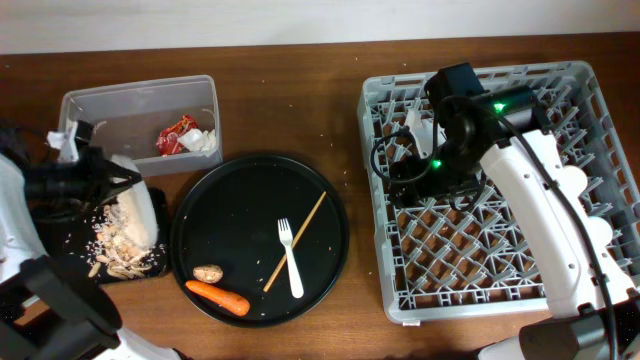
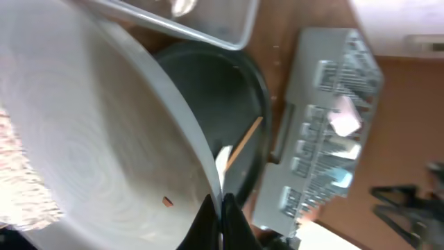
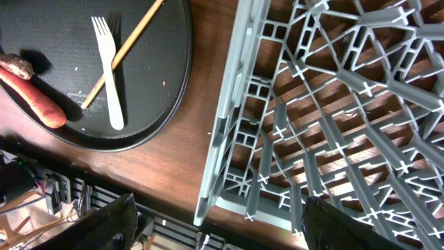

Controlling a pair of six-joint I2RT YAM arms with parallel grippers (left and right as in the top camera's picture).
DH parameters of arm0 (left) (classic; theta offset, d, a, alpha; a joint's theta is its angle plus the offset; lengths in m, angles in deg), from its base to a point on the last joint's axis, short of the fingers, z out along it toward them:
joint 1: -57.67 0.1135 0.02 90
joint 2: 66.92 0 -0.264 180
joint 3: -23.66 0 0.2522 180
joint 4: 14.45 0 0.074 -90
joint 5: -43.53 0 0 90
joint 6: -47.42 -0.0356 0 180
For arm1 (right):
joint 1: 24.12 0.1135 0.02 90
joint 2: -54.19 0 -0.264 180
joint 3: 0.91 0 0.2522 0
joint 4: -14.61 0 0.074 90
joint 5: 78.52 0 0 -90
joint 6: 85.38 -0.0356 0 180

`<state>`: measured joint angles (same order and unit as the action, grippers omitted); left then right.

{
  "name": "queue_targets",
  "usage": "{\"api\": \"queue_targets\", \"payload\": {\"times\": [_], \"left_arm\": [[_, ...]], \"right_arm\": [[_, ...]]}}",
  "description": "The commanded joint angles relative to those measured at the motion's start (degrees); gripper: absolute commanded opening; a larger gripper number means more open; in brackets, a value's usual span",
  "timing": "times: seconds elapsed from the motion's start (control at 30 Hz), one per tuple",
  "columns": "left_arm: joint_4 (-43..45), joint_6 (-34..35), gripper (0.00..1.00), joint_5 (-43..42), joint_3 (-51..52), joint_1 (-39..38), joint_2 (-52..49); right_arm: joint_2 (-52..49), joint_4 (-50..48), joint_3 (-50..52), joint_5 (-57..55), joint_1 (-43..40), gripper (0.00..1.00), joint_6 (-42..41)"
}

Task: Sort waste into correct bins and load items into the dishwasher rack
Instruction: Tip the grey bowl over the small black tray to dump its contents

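Observation:
My left gripper [image 2: 222, 212] is shut on the rim of the wide pale-grey bowl [image 2: 90, 139], which is tipped on its side over the shallow black tray [image 1: 62, 232]. Loose rice and brownish scraps [image 1: 118, 248] lie in that tray below the bowl [image 1: 138, 212]. The clear tub [image 1: 140, 100] holds a red wrapper [image 1: 175, 133] and a white tissue [image 1: 205, 143]. An orange carrot [image 1: 217, 296] and a white fork [image 1: 290, 257] lie on the round black tray [image 1: 250, 180]. My right gripper [image 3: 218, 226] is open and holds nothing above the left part of the grey rack [image 1: 480, 250].
A wooden stick [image 1: 296, 240] and a brown scrap [image 1: 207, 272] also lie on the round tray. In the blurred left wrist view, a pinkish item [image 2: 345, 119] and a light-blue one [image 2: 340, 177] stand in the rack. The table's front edge is close below the rack's corner [image 3: 208, 208].

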<state>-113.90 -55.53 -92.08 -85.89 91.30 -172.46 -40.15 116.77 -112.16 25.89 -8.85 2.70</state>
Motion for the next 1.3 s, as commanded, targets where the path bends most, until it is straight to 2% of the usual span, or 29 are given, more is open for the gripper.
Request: {"api": "queue_targets", "payload": {"times": [0.0,0.07,0.2,0.4,0.83,1.03,1.27], "left_arm": [[-1.03,-4.59,0.00,-6.32,-0.81,2.19,1.64],[-2.23,-7.58,0.00,-10.36,-0.72,3.08,1.64],[-2.69,-8.44,0.01,-11.26,-0.68,3.82,1.64],[-5.31,-14.43,0.00,-16.15,-0.66,4.74,1.64],[-5.84,-15.89,0.00,-16.39,-0.63,5.62,1.64],[-11.06,-25.73,0.00,-22.80,-0.59,8.13,1.64],[-11.06,-25.70,0.01,-21.88,-0.52,8.55,1.64]], "right_arm": [[0.33,0.15,-0.04,-0.33,0.09,0.79,-0.31],[0.33,0.26,-0.04,-0.33,0.09,0.79,-0.33],[0.33,0.44,-0.04,-0.33,0.09,0.79,-0.31],[0.33,0.57,-0.04,-0.33,0.09,0.79,-0.31],[0.33,0.76,-0.04,-0.33,0.09,0.79,-0.31],[0.33,0.76,-0.04,-0.33,0.09,0.79,-0.31],[0.33,0.76,-0.04,-0.33,0.09,0.79,-0.33]]}}
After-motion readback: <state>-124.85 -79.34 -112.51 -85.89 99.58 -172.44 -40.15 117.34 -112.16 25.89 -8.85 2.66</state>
